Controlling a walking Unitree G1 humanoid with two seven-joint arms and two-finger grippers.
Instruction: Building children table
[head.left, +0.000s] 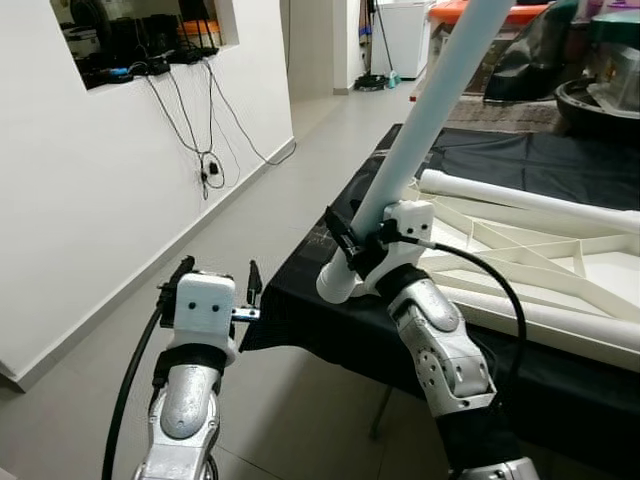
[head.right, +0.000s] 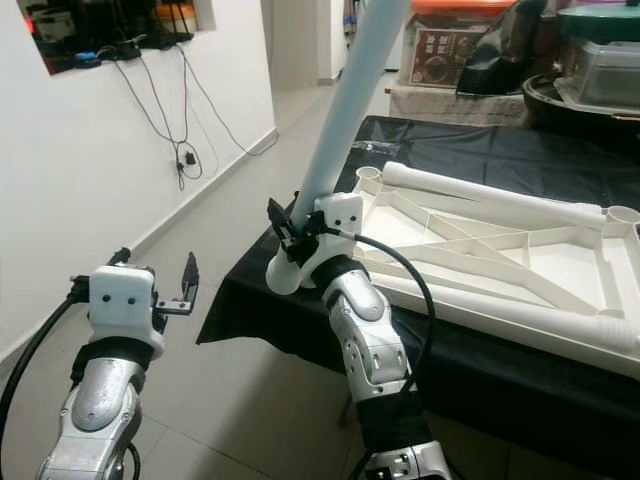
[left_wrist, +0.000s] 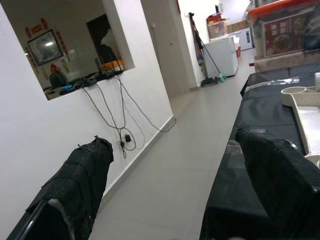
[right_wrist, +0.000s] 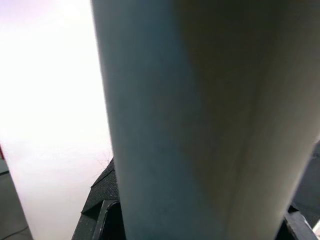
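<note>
My right gripper (head.left: 352, 250) is shut on a long white table leg (head.left: 432, 108), near its lower end. The leg tilts up and away to the right, above the near left corner of the black-covered table (head.left: 330, 330). In the right wrist view the white table leg (right_wrist: 200, 115) runs close across the lens. The white tabletop (head.left: 540, 262) lies upside down on the black cloth, ribs showing, with another white leg (head.left: 520, 200) lying along its far edge. My left gripper (head.left: 220, 275) is raised over the floor left of the table, open and empty; its fingers (left_wrist: 75, 190) frame the corridor.
A white wall (head.left: 100, 200) with dangling cables (head.left: 205, 165) runs along the left. Tiled floor (head.left: 290, 170) stretches between wall and table. Boxes and bins (head.left: 520, 50) crowd the far end behind the table.
</note>
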